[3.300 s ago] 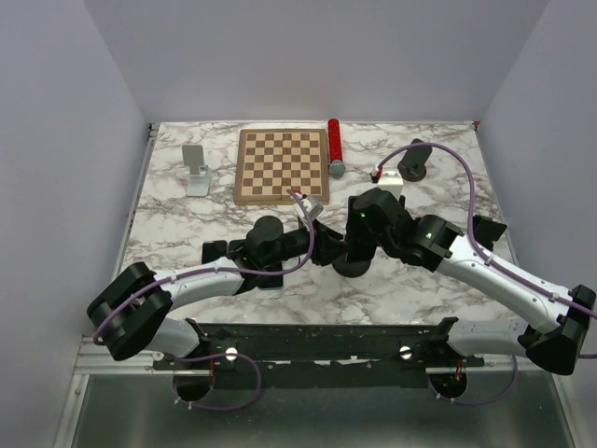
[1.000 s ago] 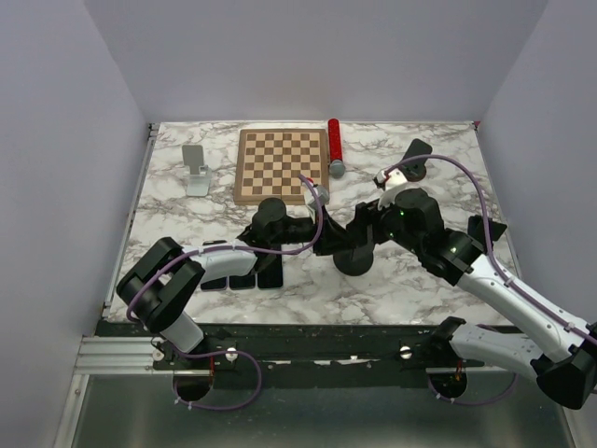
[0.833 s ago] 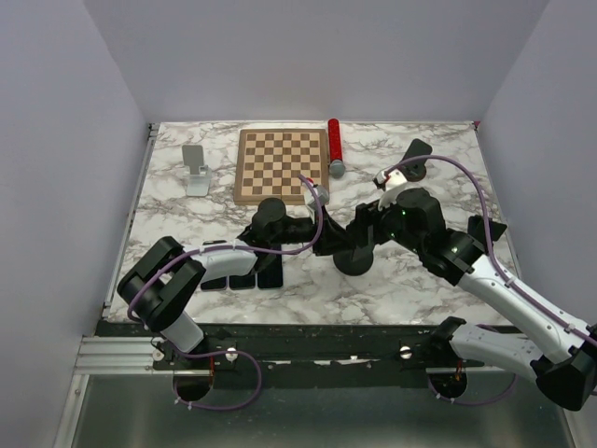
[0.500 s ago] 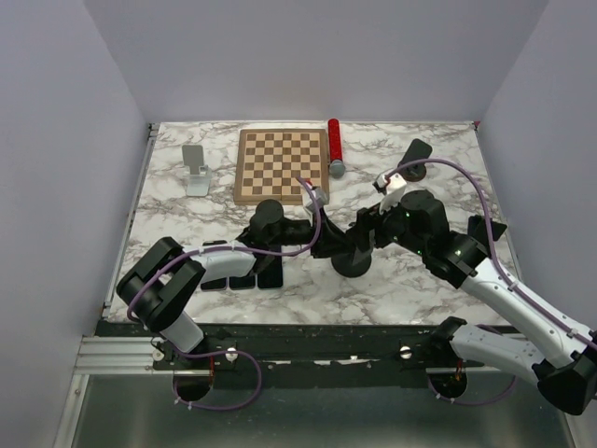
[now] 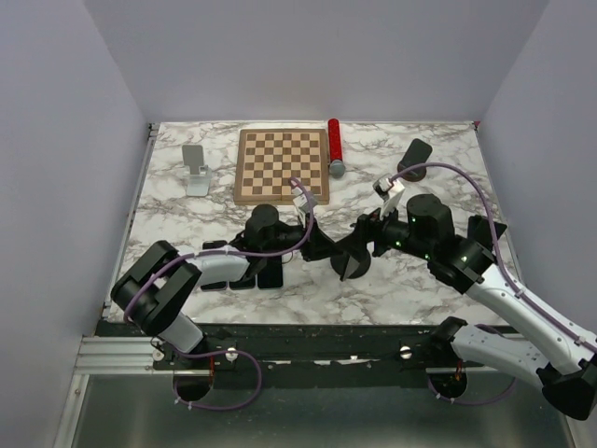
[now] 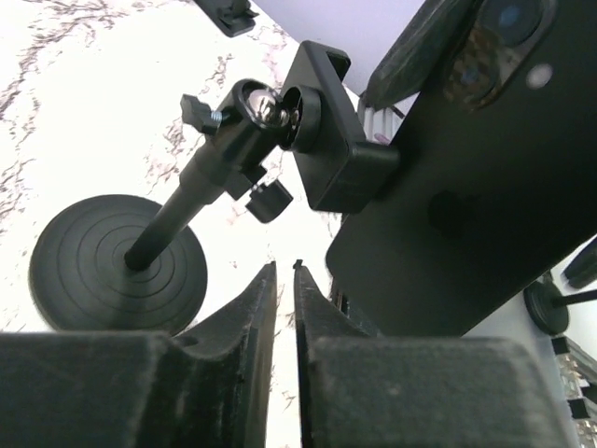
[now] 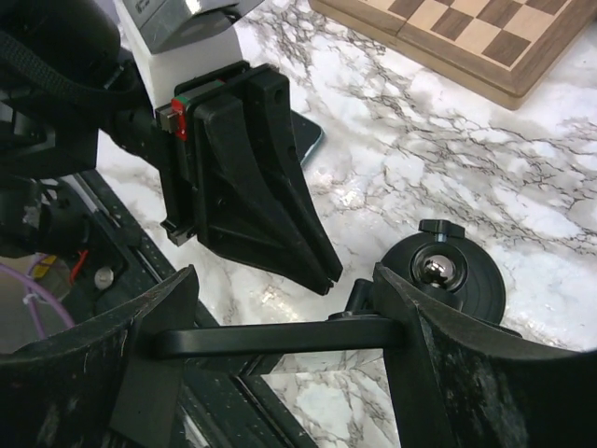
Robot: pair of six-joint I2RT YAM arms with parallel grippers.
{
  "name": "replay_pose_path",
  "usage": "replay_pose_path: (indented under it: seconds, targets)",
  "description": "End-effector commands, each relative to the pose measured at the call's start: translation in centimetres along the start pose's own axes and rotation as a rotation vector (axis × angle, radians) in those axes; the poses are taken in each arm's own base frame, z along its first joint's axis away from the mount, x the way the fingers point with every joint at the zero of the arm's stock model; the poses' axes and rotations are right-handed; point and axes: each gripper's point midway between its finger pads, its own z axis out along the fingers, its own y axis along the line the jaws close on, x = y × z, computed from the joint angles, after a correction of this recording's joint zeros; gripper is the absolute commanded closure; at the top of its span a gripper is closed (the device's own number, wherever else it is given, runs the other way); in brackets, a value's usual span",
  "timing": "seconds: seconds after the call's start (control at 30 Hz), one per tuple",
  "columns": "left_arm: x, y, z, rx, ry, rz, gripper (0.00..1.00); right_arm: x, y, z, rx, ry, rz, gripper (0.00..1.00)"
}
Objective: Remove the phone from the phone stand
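Phone (image 6: 466,205): out of phone stand (image 6: 177,207) clamp, above base. Right gripper (image 7: 280,329): fingers spread across phone edges, apparently clamping it. Left gripper (image 6: 284,280): fingers pressed together, empty, beside stand base, likely to steady it.

Marble table (image 5: 168,233), chessboard (image 5: 282,165), red cylinder (image 5: 334,142), silver stand (image 5: 195,169), black phone stand (image 5: 353,269), flat dark phones (image 5: 270,277)
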Motion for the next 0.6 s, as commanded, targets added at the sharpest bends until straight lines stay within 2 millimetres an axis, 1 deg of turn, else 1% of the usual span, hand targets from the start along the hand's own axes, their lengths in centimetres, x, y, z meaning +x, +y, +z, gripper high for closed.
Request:
replay_pose_path:
  seconds: [0.0, 0.1, 0.17, 0.3, 0.33, 0.4, 0.43, 0.47, 0.5, 0.57]
  targets:
    - [-1.0, -0.7, -1.4, -0.063, -0.048, 0.027, 0.74, -4.2, 2.2, -1.6, -0.054, -0.095, 0.053, 0.99]
    - [-1.8, -1.2, -2.5, -0.120, -0.062, 0.049, 0.63, -5.2, 2.3, -2.3, -0.033, -0.102, 0.075, 0.99]
    - [-2.4, -1.6, -3.4, -0.159, -0.072, 0.071, 0.59, -6.1, 2.4, -2.8, -0.022, -0.124, 0.089, 0.99]
    - [-4.8, -2.6, -5.8, -0.268, -0.126, 0.142, 0.52, -8.1, 2.7, -3.8, -0.012, -0.189, 0.122, 0.99]
    - [-5.6, -2.9, -6.5, -0.304, -0.146, 0.159, 0.49, -8.6, 2.6, -4.0, -0.002, -0.205, 0.133, 0.99]
    - [-7.1, -3.0, -8.4, -0.406, -0.185, 0.181, 0.44, -9.4, 2.7, -4.4, 0.001, -0.230, 0.147, 0.99]
    - [-7.6, -2.7, -9.5, -0.475, -0.196, 0.186, 0.43, -9.7, 2.9, -4.6, -0.002, -0.241, 0.157, 0.99]
    - [-8.7, -3.0, -10.6, -0.526, -0.222, 0.201, 0.42, -10.0, 3.0, -4.6, -0.008, -0.249, 0.170, 0.99]
    - [-9.2, -2.7, -11.9, -0.599, -0.239, 0.205, 0.41, -10.2, 3.2, -4.5, -0.015, -0.250, 0.178, 0.99]
    - [-10.8, -2.8, -14.8, -0.727, -0.302, 0.220, 0.37, -10.4, 3.7, -3.9, -0.036, -0.227, 0.201, 1.00]
